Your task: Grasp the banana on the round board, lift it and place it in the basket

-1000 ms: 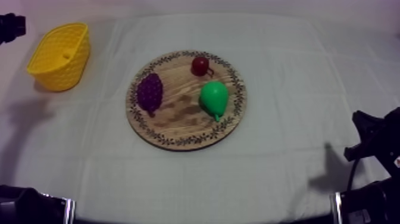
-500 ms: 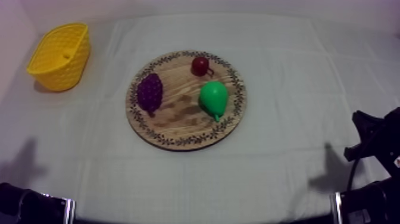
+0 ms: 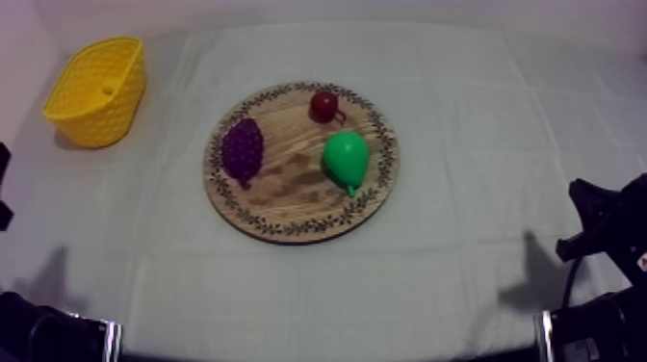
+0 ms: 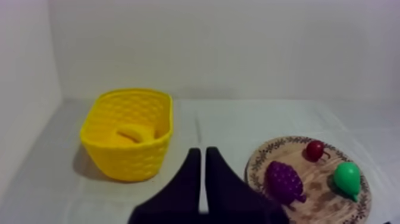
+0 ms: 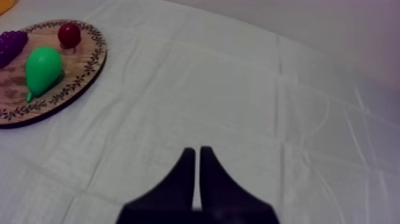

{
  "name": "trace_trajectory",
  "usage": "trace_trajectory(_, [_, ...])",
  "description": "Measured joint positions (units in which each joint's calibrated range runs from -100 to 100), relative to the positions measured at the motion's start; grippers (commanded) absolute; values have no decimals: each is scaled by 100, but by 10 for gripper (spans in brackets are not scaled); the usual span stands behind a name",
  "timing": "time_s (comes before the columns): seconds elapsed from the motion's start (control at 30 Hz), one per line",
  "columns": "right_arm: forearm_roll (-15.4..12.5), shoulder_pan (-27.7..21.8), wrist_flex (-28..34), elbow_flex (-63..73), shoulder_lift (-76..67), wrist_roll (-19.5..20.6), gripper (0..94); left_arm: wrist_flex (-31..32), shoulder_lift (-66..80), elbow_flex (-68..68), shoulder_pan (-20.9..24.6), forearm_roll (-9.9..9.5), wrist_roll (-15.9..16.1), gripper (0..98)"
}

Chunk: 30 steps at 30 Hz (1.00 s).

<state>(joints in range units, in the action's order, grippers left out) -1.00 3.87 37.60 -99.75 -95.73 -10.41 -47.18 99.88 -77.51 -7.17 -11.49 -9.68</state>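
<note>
The banana [image 4: 133, 133] lies inside the yellow basket [image 4: 128, 156], which stands at the far left of the table [image 3: 94, 91]. The round wooden board [image 3: 289, 197] in the middle carries a bunch of grapes [image 3: 243, 149], a pear [image 3: 346, 160] and a small red fruit [image 3: 324, 105]. My left gripper [image 4: 202, 150] is shut on nothing. It hangs back from the basket, well to the left of the board, and touches neither. My right gripper [image 5: 197, 149] is shut on nothing over bare cloth, well to the right of the board [image 5: 71, 77].
Part of my left arm [image 3: 3, 188] shows at the left edge of the table, nearer than the basket. My right arm [image 3: 602, 226] rests low at the right. A pale wall stands behind the basket. Bare cloth surrounds the board.
My left arm has drawn back from beside the basket at the far left, towards the near side along the left edge. The fruit, board, basket and right arm have not moved.
</note>
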Motion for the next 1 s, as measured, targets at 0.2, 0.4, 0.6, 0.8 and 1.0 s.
trace_trajectory(0.2, [0, 0, -1, 0, 0, 0, 4, 963, 6, -1330, 17, -95, -284, 1])
trace_trajectory(0.4, [-5, 3, 8, 0, 0, 0, 4, 985, 7, -1986, 224, 356, 40, 2])
trace_trajectory(0.6, [-5, 3, 8, 0, 0, -3, 4, 975, -6, -2096, 677, 880, 649, 1])
trace_trajectory(0.8, [-5, 3, 8, 0, 0, -3, 4, 1386, -14, -2210, 757, 931, 696, 1])
trace_trajectory(1.0, [-5, 3, 8, 0, 0, -3, 4, 1432, -14, -2223, 759, 936, 134, 1])
